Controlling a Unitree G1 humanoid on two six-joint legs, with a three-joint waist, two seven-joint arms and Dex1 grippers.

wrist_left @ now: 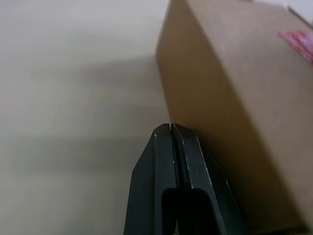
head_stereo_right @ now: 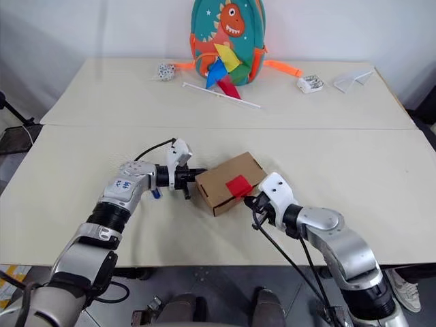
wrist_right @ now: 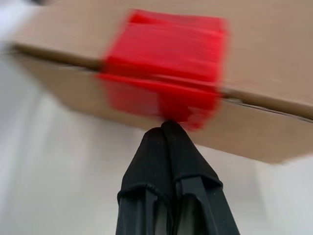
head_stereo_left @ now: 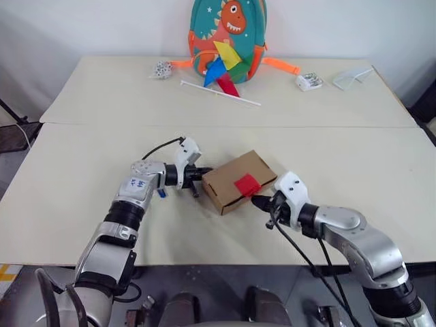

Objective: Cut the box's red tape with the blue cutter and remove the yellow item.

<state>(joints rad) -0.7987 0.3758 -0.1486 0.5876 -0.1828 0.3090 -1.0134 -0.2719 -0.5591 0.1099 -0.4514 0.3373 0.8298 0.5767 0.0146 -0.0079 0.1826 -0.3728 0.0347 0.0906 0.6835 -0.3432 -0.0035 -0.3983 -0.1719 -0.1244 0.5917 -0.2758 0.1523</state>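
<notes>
The left gripper (head_stereo_left: 195, 178), black fingers pressed together and empty, sits against the left end of the small brown cardboard box (head_stereo_left: 231, 178) on the pale table (head_stereo_left: 82, 170); a bright red tape square (head_stereo_left: 247, 184) straddles its near flap seam; the right gripper (head_stereo_left: 259, 201), likewise closed, seems to touch that tape's lower edge.

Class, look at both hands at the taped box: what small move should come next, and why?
Probably turn the box counterclockwise with both hands: both hands are shut and empty, the left hand rests against the box, and the tape is uncut.
</notes>
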